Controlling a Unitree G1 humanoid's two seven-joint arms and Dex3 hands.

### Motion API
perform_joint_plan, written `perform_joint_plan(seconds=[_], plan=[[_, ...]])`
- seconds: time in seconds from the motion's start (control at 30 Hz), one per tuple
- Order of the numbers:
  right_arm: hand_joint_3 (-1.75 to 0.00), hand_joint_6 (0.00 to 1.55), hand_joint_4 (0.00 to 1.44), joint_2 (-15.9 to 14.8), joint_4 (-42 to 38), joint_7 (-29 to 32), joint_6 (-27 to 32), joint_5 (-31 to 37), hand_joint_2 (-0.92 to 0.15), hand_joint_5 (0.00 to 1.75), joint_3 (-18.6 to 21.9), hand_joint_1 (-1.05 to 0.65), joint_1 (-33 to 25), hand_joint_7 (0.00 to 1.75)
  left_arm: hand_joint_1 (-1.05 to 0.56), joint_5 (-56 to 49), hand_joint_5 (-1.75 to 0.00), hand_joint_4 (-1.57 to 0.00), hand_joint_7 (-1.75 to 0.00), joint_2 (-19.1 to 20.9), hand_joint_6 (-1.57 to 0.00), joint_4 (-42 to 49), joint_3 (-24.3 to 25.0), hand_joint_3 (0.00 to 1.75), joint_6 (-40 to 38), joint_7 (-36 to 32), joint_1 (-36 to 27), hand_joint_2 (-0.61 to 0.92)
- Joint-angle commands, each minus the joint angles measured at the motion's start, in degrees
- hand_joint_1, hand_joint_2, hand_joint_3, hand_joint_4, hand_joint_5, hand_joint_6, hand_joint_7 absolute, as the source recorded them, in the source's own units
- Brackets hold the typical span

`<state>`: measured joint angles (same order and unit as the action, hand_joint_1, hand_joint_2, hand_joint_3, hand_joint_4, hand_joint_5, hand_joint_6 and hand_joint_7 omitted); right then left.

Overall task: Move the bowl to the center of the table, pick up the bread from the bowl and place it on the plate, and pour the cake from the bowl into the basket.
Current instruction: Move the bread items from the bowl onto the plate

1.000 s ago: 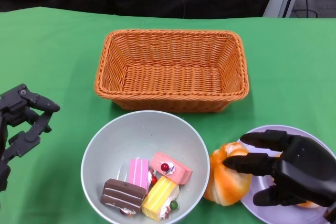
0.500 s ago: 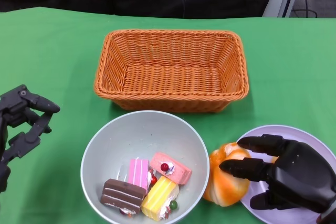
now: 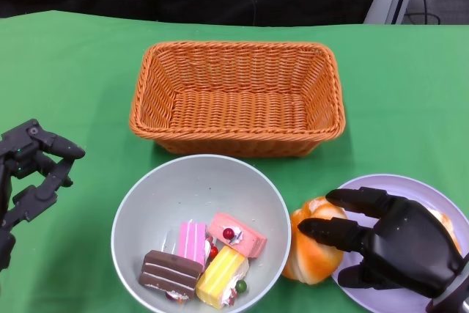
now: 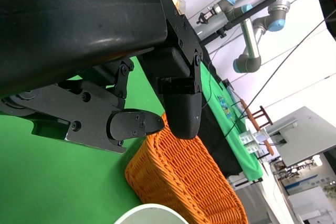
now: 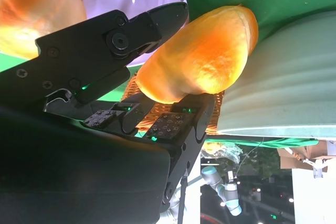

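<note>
Bowl [image 3: 201,232] mid-counter with cakes [image 3: 205,254] unpoured, basket [image 3: 238,97] empty; bread [image 3: 311,243] touched by right robot hand [image 3: 388,243], half across plate [image 3: 410,298] rim; left robot hand [image 3: 29,174] loosely open.

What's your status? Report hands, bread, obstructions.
Right hand touching bread, which leans on plate rim beside bowl. Left hand empty. Nothing obstructing.

The right hand [image 3: 399,247] now sits lower over the plate [image 3: 432,192] than a second ago, its fingers [image 3: 330,231] still on the bread [image 3: 314,251] (which barely shifts).
</note>
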<state>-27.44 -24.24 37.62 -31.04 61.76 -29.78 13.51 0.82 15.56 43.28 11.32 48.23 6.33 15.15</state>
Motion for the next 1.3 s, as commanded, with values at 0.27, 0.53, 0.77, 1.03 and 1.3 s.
perform_joint_plan(seconds=[0.27, 0.53, 0.77, 1.03, 1.3], plan=[[0.0, 0.88, 0.91, 0.36, -5.95, 6.77, -0.5, 0.54, -0.78, 0.09, -3.4, -0.4, 2.69, 0.02, -0.06, 0.36, -1.53, -0.73, -1.18, 0.5, -0.73, -0.32, 0.05, 0.46, -0.31, -0.09, -0.71, 0.91], [0.0, 1.11, 1.14, 2.11, -12.7, 15.54, -1.84, 1.51, -0.76, 0.12, -6.74, -0.26, 5.61, 0.07, -0.05, 0.43, -1.52, -0.72, -1.19, 0.52, -0.72, 0.66, 0.0, 0.48, 0.66, 0.1, -0.39, 0.9], [0.0, 1.25, 1.16, 3.44, -16.69, 20.02, -4.33, 1.15, -0.73, 0.49, -8.83, -0.25, 7.42, 0.04, -0.07, 0.02, -1.53, -0.73, -1.19, 0.51, -0.73, 0.44, -0.07, 0.48, 0.37, -0.32, -0.51, 0.89], [0.0, 1.27, 0.94, 4.24, -18.68, 22.89, -6.04, 0.29, -0.72, 0.87, -10.13, -0.23, 8.33, 0.01, -0.06, 0.21, -1.53, -0.73, -1.18, 0.46, -0.73, 0.69, -0.09, 0.48, 0.82, -0.07, -0.44, 0.89], [-0.01, 1.27, 0.9, 4.22, -18.66, 24.24, -8.05, -1.05, -0.73, 0.91, -9.73, -0.19, 8.37, 0.0, -0.06, -0.15, -1.53, -0.73, -1.18, 0.57, -0.73, 0.65, -0.15, 0.48, 0.48, -0.39, -0.43, 0.89]])
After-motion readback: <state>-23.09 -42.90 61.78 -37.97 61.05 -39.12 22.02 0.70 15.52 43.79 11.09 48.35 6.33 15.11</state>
